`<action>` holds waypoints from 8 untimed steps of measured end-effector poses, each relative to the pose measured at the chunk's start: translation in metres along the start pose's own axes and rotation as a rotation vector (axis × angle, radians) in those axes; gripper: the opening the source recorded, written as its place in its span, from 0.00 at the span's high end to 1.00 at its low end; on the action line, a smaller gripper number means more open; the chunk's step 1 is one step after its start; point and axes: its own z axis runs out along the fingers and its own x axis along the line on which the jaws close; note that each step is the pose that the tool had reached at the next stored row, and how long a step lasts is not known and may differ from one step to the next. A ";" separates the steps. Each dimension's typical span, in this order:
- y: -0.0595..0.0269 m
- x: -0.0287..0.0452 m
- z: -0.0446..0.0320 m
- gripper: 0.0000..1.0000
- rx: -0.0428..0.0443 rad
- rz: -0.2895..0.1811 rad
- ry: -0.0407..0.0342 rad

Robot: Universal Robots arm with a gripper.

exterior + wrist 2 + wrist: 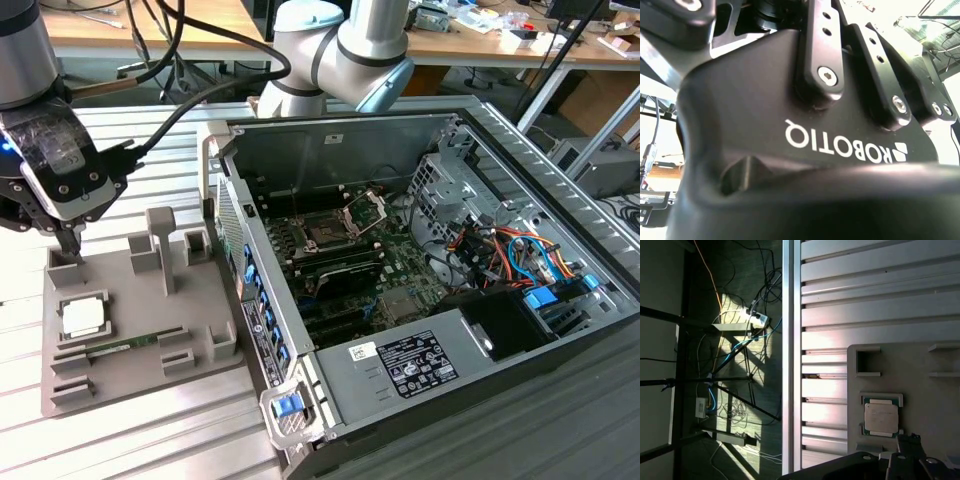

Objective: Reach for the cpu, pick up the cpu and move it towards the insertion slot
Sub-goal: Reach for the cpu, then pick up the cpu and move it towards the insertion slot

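Note:
The cpu [83, 318] is a pale square chip lying flat in a raised frame on the grey holder plate [140, 385] at the exterior view's left. In the first wrist view the cpu [881, 418] also rests in its frame. My gripper [70, 242] hangs above the plate's far left corner, short of the cpu and not touching it. Its fingers look drawn together to a narrow tip with nothing in them. The insertion slot [325, 236] is a dark square socket with its silver frame hinged up, inside the open computer case.
A green memory stick [125, 345] lies on the plate beside the cpu, with grey posts [160, 245] standing behind. The case wall [245, 290] rises between plate and socket. Cables [500, 250] and a drive cage crowd the case's right.

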 end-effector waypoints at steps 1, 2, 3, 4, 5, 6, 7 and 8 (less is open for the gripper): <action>0.0000 0.0001 0.0001 0.89 0.0000 0.000 0.0000; 0.0000 0.0002 0.0004 0.89 0.0000 0.000 0.0000; 0.0000 0.0005 0.0009 0.89 0.0000 0.000 -0.0001; 0.0000 0.0006 0.0011 0.89 0.0000 0.000 -0.0001; 0.0000 0.0007 0.0013 0.89 0.0000 0.000 -0.0001; 0.0000 0.0008 0.0014 0.89 0.0000 0.000 -0.0001; 0.0000 0.0008 0.0016 0.89 0.0000 0.000 -0.0001; -0.0001 0.0009 0.0017 0.89 0.0001 0.000 -0.0002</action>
